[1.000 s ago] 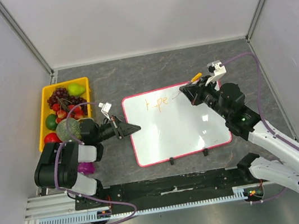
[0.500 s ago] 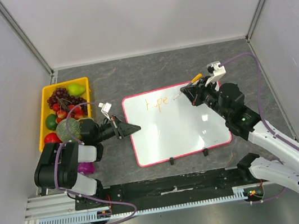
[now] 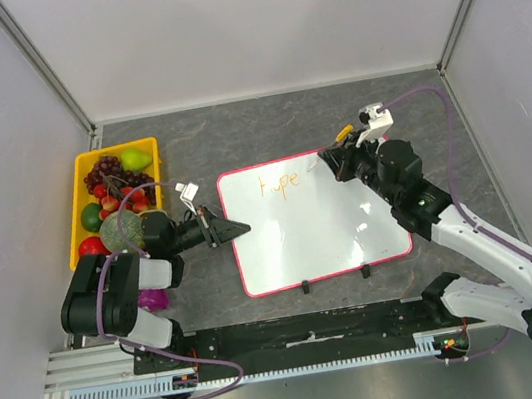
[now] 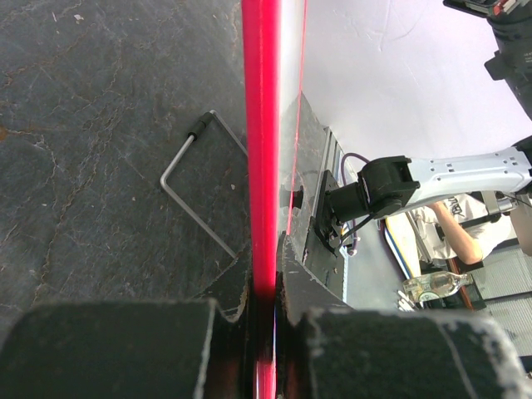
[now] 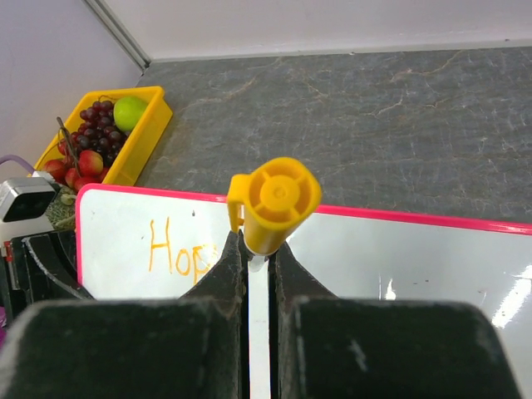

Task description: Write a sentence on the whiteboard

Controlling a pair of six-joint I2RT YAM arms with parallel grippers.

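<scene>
Broadly, the grey table point(image 3: 235, 133) is carrying the whiteboard point(image 3: 317, 232), which is propped up at a tilt at its middle, slightly askew, with its two black feet toward the near edge. At the far left a yellow tray point(image 3: 122, 146) of fruit is sitting apart from the work. The left gripper point(image 3: 237, 229) is clenching the board's left edge, jaws tight on the pink frame, probably to stop it sliding under the pen. The right gripper point(image 3: 333, 161) is clamping a yellow-capped marker point(image 5: 274, 202) over the board's far right part; whether its tip is touching is unclear. The sentence point(image 3: 279, 184) is showing only "Hope" in orange, so most writing is seemingly waiting.
</scene>
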